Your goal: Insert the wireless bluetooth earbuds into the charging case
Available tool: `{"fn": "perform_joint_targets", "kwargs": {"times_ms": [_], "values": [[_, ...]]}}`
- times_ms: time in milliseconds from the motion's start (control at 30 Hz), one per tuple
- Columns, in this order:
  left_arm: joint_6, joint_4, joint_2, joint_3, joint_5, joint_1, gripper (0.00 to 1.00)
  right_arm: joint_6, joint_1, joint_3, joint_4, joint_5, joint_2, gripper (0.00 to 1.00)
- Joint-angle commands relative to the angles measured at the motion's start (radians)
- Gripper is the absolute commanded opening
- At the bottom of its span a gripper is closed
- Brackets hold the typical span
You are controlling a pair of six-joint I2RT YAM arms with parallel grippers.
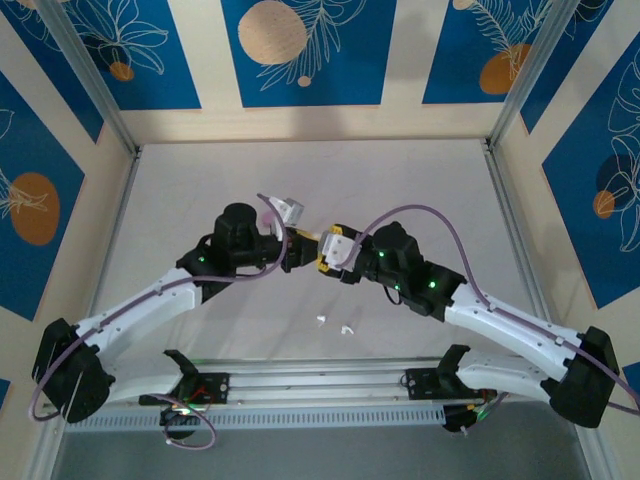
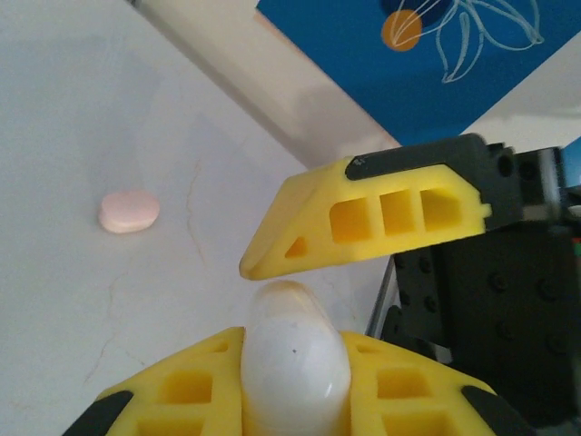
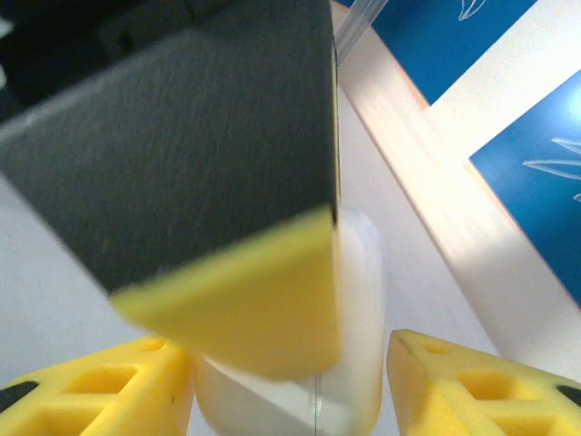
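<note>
Much of the white charging case [image 3: 359,272] is hidden from us. In the right wrist view a blurred black and yellow finger [image 3: 236,300] of the other arm covers most of it, and the frame edge cuts off its lower end. The left gripper [image 2: 295,354] has both yellow fingers pressed to the sides of the case, holding it with its rounded end poking out past the fingertips. The right gripper [image 3: 290,363] brackets the same case. One of its fingers is touching the case and the other is just beside it, and we cannot tell whether it is actually clamping. From the left wrist, one right finger [image 2: 381,213] slants just above the end of the case. The glossy shell shows one tiny dark speck, too small for us to read as a mark. A small pink oval [image 2: 129,212] lies on the table [image 1: 400,170] well left of the left fingers, and we cannot tell if it is a bud or a case. Two white earbuds [image 1: 321,320] lie on the table on the base side of both sets of fingers, well apart from them. Beyond the fingertips bare tabletop runs to the back wall's blue leaf-print panels [image 1: 300,50].
</note>
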Motion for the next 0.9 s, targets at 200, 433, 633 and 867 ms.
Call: {"fn": "perform_joint_targets", "kwargs": {"times_ms": [200,433,633,867], "values": [[-0.041,0.172,-0.042,-0.033,0.084,-0.005,0.12,-0.06,-0.008,-0.081,0.203,-0.05,-0.086,0.56],[-0.057,0.186,-0.037,-0.031,0.093,-0.004,0.12,-0.058,-0.031,-0.079,0.209,-0.09,-0.094,0.44],[-0.039,0.174,-0.045,-0.036,0.087,-0.005,0.24,-0.06,-0.036,-0.065,0.162,-0.099,-0.102,0.36],[0.008,0.107,-0.05,-0.016,0.091,-0.004,0.41,-0.069,-0.033,-0.033,0.111,-0.1,-0.101,0.35]]}}
